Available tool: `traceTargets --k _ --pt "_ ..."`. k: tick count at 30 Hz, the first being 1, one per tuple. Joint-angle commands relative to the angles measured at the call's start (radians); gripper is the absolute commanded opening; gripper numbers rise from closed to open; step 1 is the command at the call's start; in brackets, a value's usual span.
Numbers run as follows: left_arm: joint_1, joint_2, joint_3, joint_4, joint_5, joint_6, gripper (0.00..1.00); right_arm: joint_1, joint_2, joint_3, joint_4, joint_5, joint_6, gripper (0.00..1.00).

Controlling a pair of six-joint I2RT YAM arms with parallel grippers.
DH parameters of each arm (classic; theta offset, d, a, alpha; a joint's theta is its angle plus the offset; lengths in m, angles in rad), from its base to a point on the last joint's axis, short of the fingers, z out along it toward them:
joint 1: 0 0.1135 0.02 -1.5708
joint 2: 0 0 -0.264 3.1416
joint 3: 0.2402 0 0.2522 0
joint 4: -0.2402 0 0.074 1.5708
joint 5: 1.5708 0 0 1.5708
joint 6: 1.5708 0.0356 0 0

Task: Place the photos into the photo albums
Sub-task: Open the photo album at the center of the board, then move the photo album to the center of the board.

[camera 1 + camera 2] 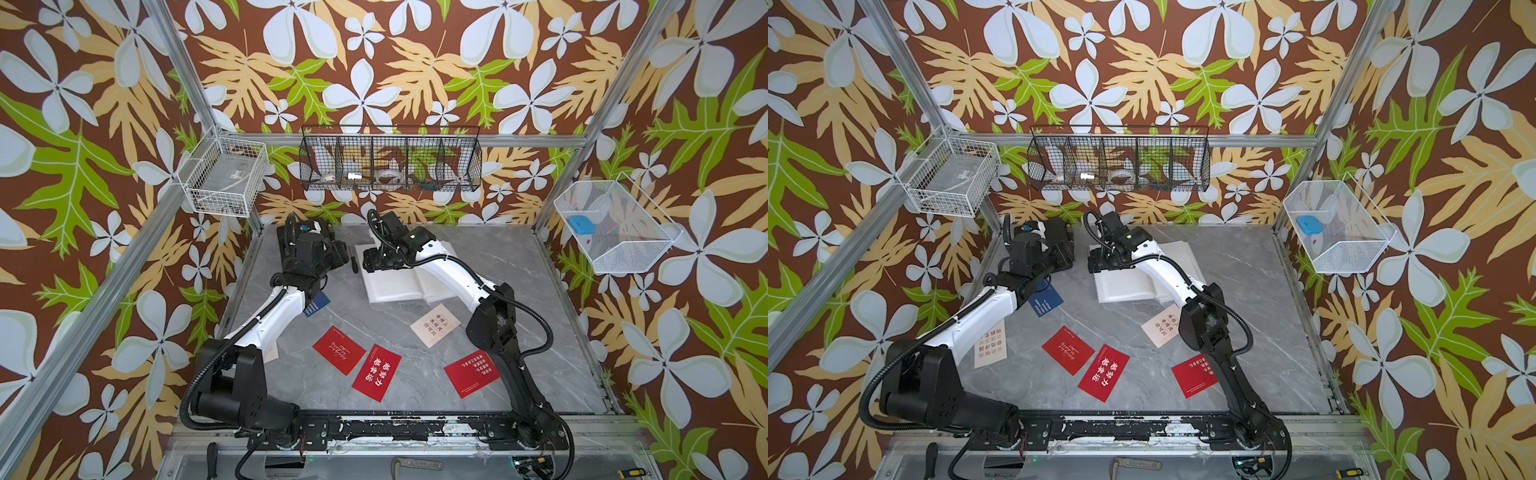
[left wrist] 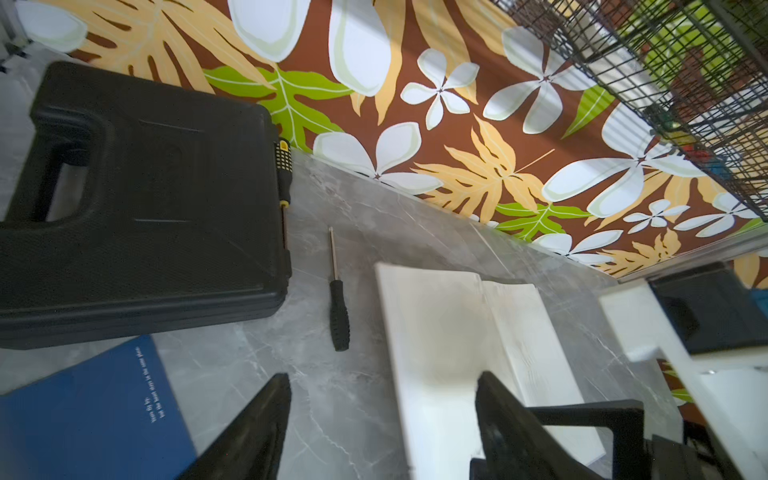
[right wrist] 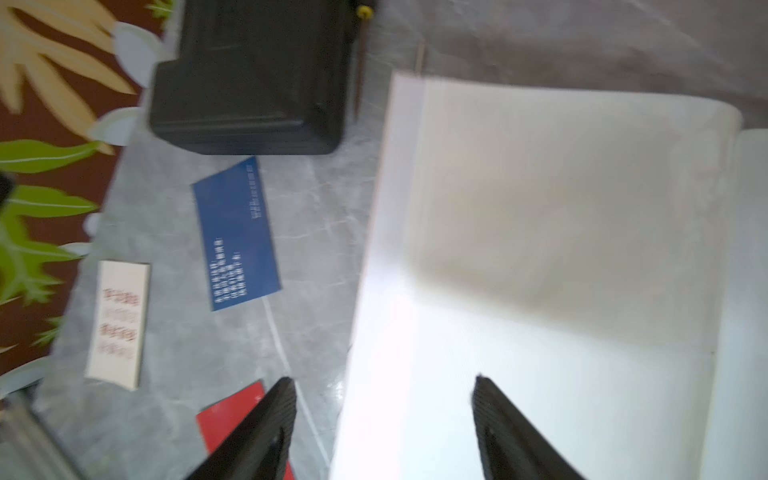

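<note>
Status: album (image 1: 395,286) lies open on the table (image 1: 519,266), blank white pages up. Over its page edge hangs the right gripper (image 3: 384,399), jaws spread wide, nothing between them. Same for the left gripper (image 2: 382,399): wide apart, empty, above bare table. The album is just to one side of its fingertips, the navy card (image 2: 83,415) to the other, with the black case (image 2: 145,208) and screwdriver (image 2: 338,316) ahead. All six photos lie on the table. First red card (image 1: 338,350), second red card (image 1: 376,372) and third red card (image 1: 471,373) sit well behind both grippers. One cream card (image 1: 434,325) is behind the right gripper, the other cream card (image 1: 991,347) partly under the left arm.
</note>
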Motion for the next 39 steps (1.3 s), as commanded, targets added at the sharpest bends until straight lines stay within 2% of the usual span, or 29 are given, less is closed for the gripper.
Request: traceTargets --k 1,3,6,9,12,15,18,20,23,27,31,34,39 --pt "0.003 -0.020 0.012 -0.041 -0.032 0.029 0.73 0.013 -0.016 0.010 0.042 -0.140 -0.011 0.79" --pt "0.002 -0.019 0.021 -0.060 -0.026 0.034 0.73 0.017 -0.054 -0.025 0.067 -0.133 -0.032 0.80" --pt "0.000 -0.003 0.026 -0.075 0.004 0.034 0.73 0.003 -0.137 -0.115 0.113 -0.054 -0.066 0.81" --pt "-0.013 0.030 0.019 -0.073 0.047 0.020 0.73 -0.049 -0.209 -0.249 0.153 0.045 -0.110 0.82" --pt "-0.064 0.091 0.033 -0.070 0.069 0.021 0.74 -0.118 -0.240 -0.393 0.199 0.131 -0.148 0.82" --pt "-0.109 0.176 0.066 -0.069 0.099 0.016 0.74 -0.180 -0.213 -0.465 0.225 0.118 -0.181 0.81" --pt "-0.113 0.250 0.078 -0.087 0.126 -0.015 0.75 -0.235 -0.199 -0.547 0.303 0.096 -0.185 0.81" --pt "-0.111 0.273 0.071 -0.073 0.120 -0.015 0.76 -0.262 -0.191 -0.571 0.343 0.075 -0.192 0.81" --pt "-0.110 0.319 0.100 -0.078 0.094 -0.014 0.79 -0.266 -0.143 -0.542 0.337 0.126 -0.230 0.82" --pt "-0.105 0.391 0.137 -0.116 0.058 -0.022 0.82 -0.266 -0.066 -0.496 0.310 0.217 -0.217 0.83" --pt "-0.078 0.437 0.101 -0.088 0.132 -0.054 0.81 -0.273 -0.068 -0.536 0.349 0.264 -0.174 0.83" --pt "-0.061 0.445 0.035 -0.009 0.216 -0.102 0.81 -0.289 -0.079 -0.566 0.352 0.276 -0.131 0.83" --pt "-0.058 0.437 -0.046 0.142 0.292 -0.150 0.81 -0.299 -0.097 -0.601 0.357 0.257 -0.117 0.83"
